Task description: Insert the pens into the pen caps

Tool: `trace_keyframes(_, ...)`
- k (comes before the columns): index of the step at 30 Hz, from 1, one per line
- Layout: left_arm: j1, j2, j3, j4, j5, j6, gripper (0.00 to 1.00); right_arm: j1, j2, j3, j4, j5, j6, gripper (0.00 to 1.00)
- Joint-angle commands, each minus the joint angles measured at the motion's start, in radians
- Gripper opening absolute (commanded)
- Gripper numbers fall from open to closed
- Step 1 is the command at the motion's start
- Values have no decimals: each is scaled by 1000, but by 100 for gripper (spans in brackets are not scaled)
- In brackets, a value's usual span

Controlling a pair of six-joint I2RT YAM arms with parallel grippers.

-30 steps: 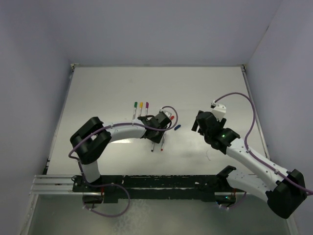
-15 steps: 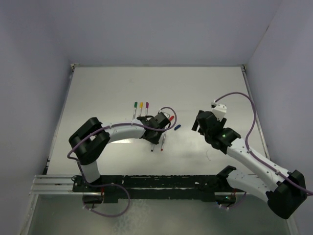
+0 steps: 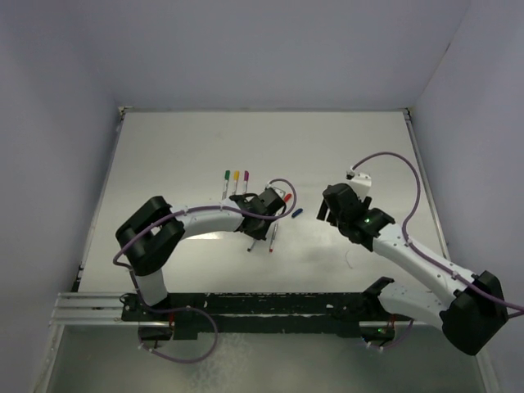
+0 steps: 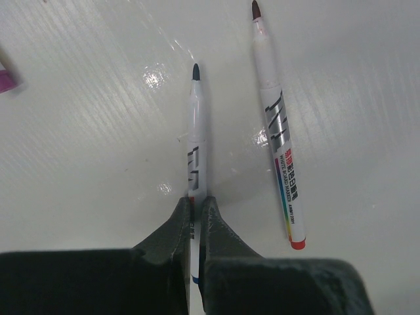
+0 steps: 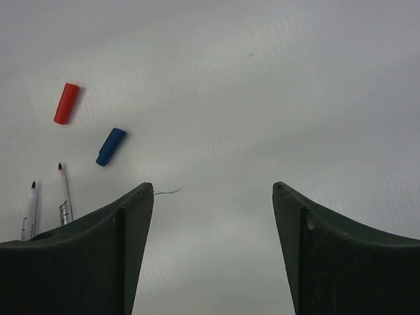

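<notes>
My left gripper [image 4: 196,207] is shut on the rear part of a blue-tipped pen [image 4: 195,147], whose tip points away over the table. A red-tipped pen [image 4: 276,131] lies loose just right of it. In the top view the left gripper [image 3: 260,223] sits over these two pens [image 3: 271,238]. The red cap [image 5: 66,103] and blue cap [image 5: 111,146] lie loose on the table, ahead and to the left of my open, empty right gripper [image 5: 213,187]. In the top view the blue cap [image 3: 297,213] lies between the two grippers, and the right gripper [image 3: 326,205] is just right of it.
Three pens with green [image 3: 227,175], yellow [image 3: 236,175] and purple [image 3: 246,175] caps on them lie side by side behind the left gripper. The white table [image 3: 352,147] is walled at the back and sides. A purple end [image 4: 8,79] shows at the left wrist view's edge.
My right gripper has moved a little left toward the blue cap. The blue-tipped pen in my left gripper has shifted slightly left; the red-tipped pen stays put.
</notes>
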State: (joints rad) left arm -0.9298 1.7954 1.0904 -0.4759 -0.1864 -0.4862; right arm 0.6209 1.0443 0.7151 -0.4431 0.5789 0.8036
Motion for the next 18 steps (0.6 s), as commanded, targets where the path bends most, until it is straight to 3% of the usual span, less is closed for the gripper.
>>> trace_keyframes(1, 1, 59, -76, -10, 33, -11, 0, -4, 45, 54, 16, -48, 33, 71)
trace_keyframes(7, 5, -127, -115, 9, -10, -15, 0, -3, 136, 87, 67, -78, 20, 46)
trace_keyframes(18, 14, -406, -138, -143, -121, -45, 0, -3, 374, 200, 138, -185, 47, 50)
